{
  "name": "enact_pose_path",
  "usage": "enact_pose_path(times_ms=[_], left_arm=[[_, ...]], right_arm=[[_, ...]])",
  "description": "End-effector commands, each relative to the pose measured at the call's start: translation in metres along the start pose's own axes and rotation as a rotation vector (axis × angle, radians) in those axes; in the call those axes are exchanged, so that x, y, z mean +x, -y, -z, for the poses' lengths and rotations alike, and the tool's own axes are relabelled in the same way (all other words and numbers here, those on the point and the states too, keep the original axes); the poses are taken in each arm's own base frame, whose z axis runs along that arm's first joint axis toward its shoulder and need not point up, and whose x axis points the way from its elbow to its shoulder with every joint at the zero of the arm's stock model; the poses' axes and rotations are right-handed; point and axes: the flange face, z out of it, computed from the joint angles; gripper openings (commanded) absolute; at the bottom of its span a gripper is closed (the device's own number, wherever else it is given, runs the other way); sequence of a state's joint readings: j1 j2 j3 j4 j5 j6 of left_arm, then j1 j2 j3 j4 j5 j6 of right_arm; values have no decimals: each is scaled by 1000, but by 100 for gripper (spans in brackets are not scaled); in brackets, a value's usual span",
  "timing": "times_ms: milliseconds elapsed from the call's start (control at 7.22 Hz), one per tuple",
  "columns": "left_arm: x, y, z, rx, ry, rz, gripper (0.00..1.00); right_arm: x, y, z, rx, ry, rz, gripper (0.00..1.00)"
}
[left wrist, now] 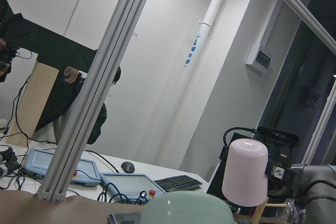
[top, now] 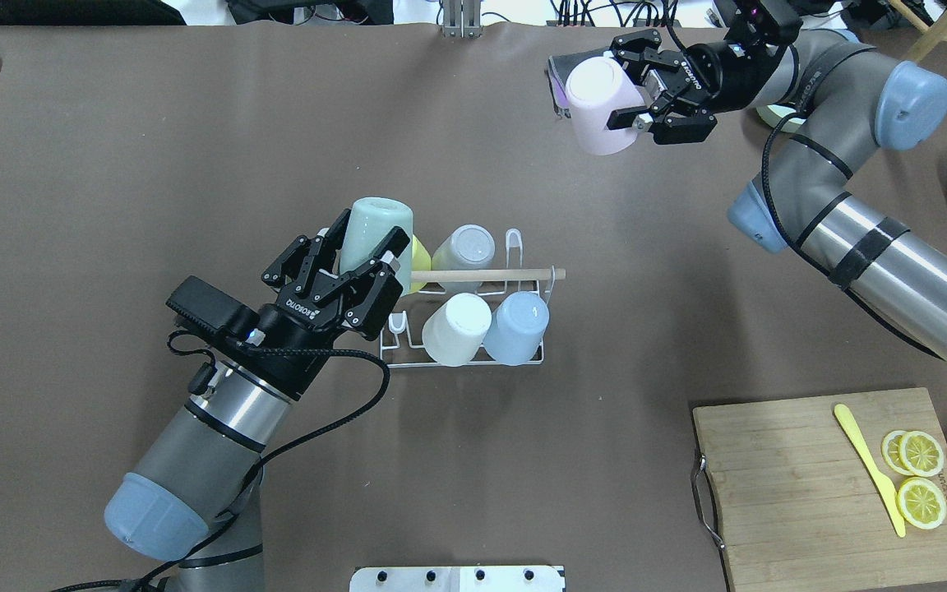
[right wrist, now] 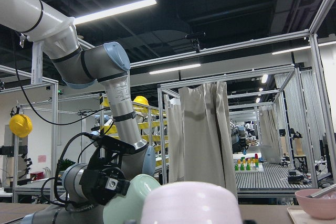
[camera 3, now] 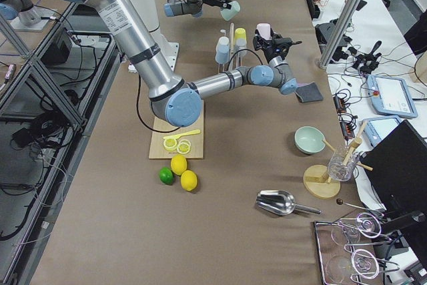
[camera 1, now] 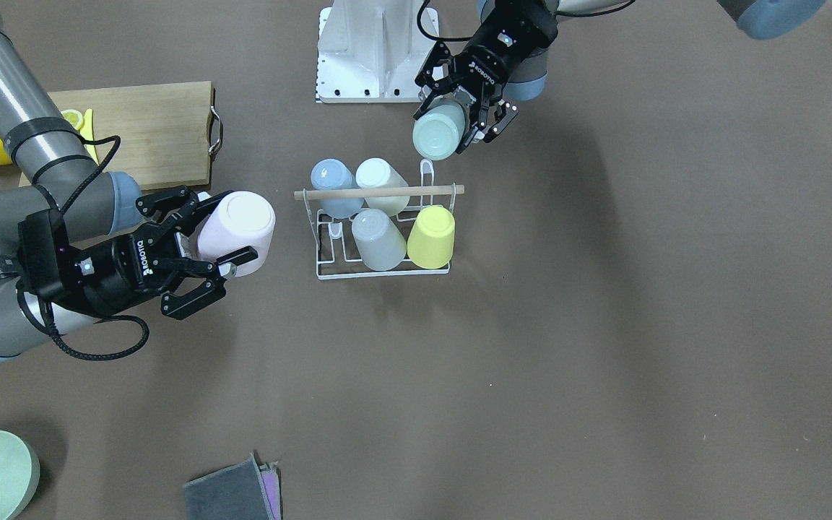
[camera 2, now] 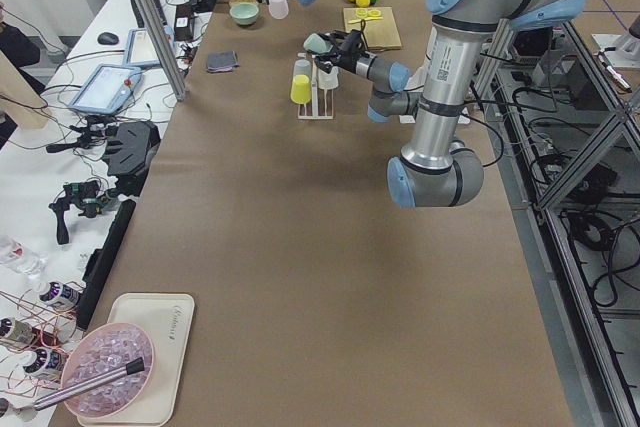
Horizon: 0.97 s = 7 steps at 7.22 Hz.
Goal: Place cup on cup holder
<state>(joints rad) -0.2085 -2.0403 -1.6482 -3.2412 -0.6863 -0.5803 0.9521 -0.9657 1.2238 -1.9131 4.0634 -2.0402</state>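
- Front-facing view: your left end effector [camera 1: 453, 126] is closed around a mint-green cup [camera 1: 438, 139]. The cup's base faces the camera, and it sits near the cup holder [camera 1: 380, 192], at the holder's 1 o'clock.
- Your right end effector [camera 1: 224, 235] has its fingers clamped on a pink cup [camera 1: 239, 224] at the holder's 9 o'clock, apart from it.
- The holder stands mid-tabletop [camera 1: 604, 325]. A blue cup [camera 1: 333, 186], a white cup [camera 1: 381, 182], a grey cup [camera 1: 378, 240] and a yellow cup [camera 1: 432, 237] sit mouth-down and tilted on its prongs.
- Overhead view: the mint-green cup overlaps the holder's end at 10 o'clock. The pink cup is well apart at 1 o'clock, and a wooden cutting board [top: 794, 501] lies at 4 o'clock.
- Exterior left view: you hold the mint-green cup higher than the holder's wooden rod.
- Left wrist view: the mint-green cup's base fills the bottom edge, with the pink cup beyond it at 2 o'clock.
- Right wrist view: the pink cup's base sits at the frame's 6 o'clock, with the mint-green cup at its 9 o'clock.
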Motion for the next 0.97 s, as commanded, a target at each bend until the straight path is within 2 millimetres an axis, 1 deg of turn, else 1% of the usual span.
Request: enact_pose_path(times_ms=[0, 277, 416, 554, 693, 831], left_arm=[[-13, -10, -9, 5, 34, -32, 0], [-23, -28, -12, -5, 68, -65, 0], [-21, -38, -16, -12, 76, -75, 0], [-17, -39, -17, -12, 72, -69, 0], [-12, -38, -19, -7, 70, -64, 0], [-7, -31, -19, 1, 64, -53, 0]], right_arm=[[6, -20, -20, 33, -2, 84, 24], [3, -31, -32, 47, 7, 135, 24], [0, -42, -37, 51, 7, 139, 24], [-5, -55, -46, 54, 18, 128, 24], [-9, -64, -50, 55, 21, 140, 25], [-14, -75, -56, 57, 27, 124, 25]])
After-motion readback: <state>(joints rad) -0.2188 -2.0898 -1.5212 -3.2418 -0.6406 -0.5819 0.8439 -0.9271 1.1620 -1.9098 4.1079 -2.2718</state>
